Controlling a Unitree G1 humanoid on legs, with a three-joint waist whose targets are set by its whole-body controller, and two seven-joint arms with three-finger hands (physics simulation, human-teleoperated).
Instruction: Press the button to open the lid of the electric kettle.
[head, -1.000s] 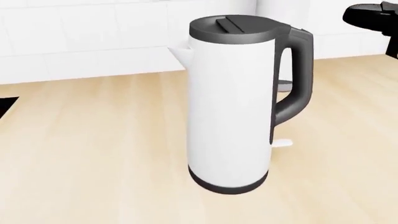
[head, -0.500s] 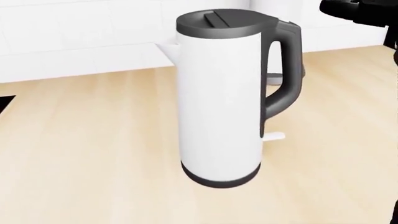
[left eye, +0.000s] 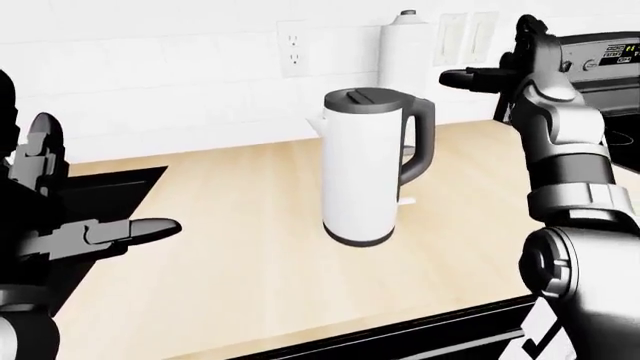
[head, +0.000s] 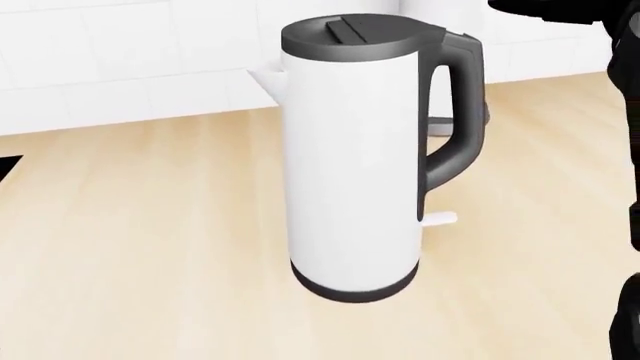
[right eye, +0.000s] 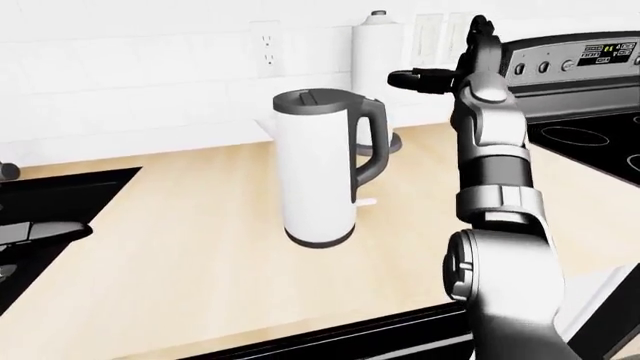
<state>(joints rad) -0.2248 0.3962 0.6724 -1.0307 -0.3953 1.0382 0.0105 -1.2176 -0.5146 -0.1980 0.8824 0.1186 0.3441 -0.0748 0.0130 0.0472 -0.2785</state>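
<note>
kettle (head: 350, 161) stands upright, handle (head: 460, 120) toward head view's right.

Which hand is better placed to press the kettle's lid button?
Right. The right hand is raised at lid height beside the white electric kettle's dark lid; the left hand hangs low, far left.

A white electric kettle (head: 352, 161) stands upright on the wooden counter (head: 140, 225), dark lid (head: 362, 37) closed.

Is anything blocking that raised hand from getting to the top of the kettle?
Nothing visible is. The right hand hangs in open air up and to the right of the kettle, above its handle. The lid is shut and bare. The paper towel roll stands farther off by the wall.
</note>
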